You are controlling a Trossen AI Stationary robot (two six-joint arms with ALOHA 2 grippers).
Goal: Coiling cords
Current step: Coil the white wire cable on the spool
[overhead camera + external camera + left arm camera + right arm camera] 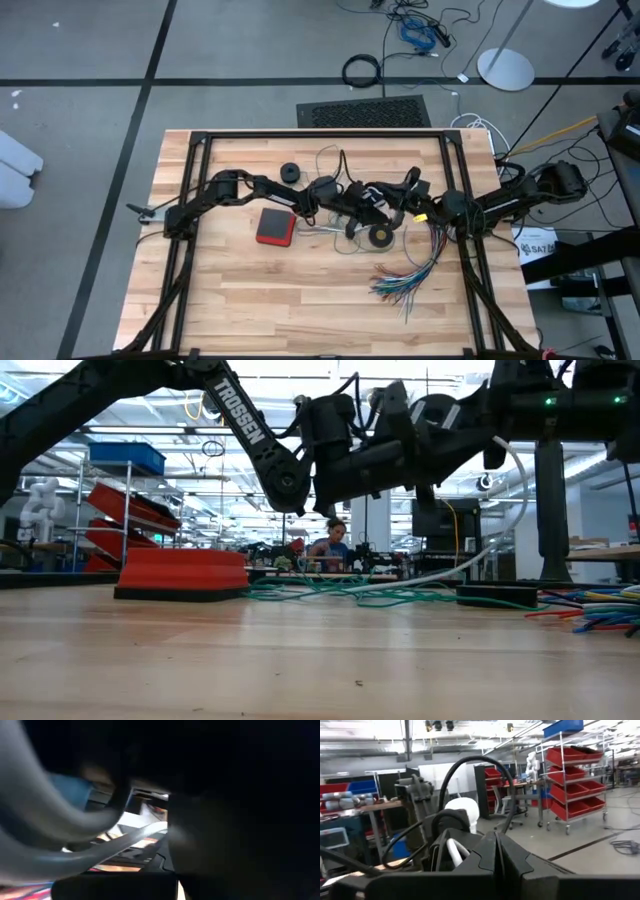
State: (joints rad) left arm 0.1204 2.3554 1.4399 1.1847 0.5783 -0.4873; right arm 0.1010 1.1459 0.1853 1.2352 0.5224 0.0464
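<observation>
Both arms meet over the middle of the table. My left gripper point(372, 200) reaches in from the left and my right gripper point(402, 190) from the right, both held well above the wood. The right fingers point(497, 851) stand shut together. The teal-green cord point(330, 596) lies in loose loops on the table beneath them. The white cord point(470, 555) rises from the table in an arc toward the right arm, and its upper end is hidden behind that arm. Its round black piece point(380, 237) lies flat on the wood. The left wrist view is dark, with a pale cord point(125, 840) blurred across it. My left gripper is close to the pale cord, but the dark wrist view and the arms above hide the fingertips, so I cannot tell whether it touches. My right gripper has the white cord point(453, 851) running just beside its shut fingers; whether it touches it, I cannot tell.
A red box point(275, 227) sits left of the cords and a small black ring point(290, 172) behind it. A fan of multicoloured wires point(405, 275) spreads at the near right. Bare wood point(280, 310) lies toward the near edge. A person point(330, 546) sits in the room behind.
</observation>
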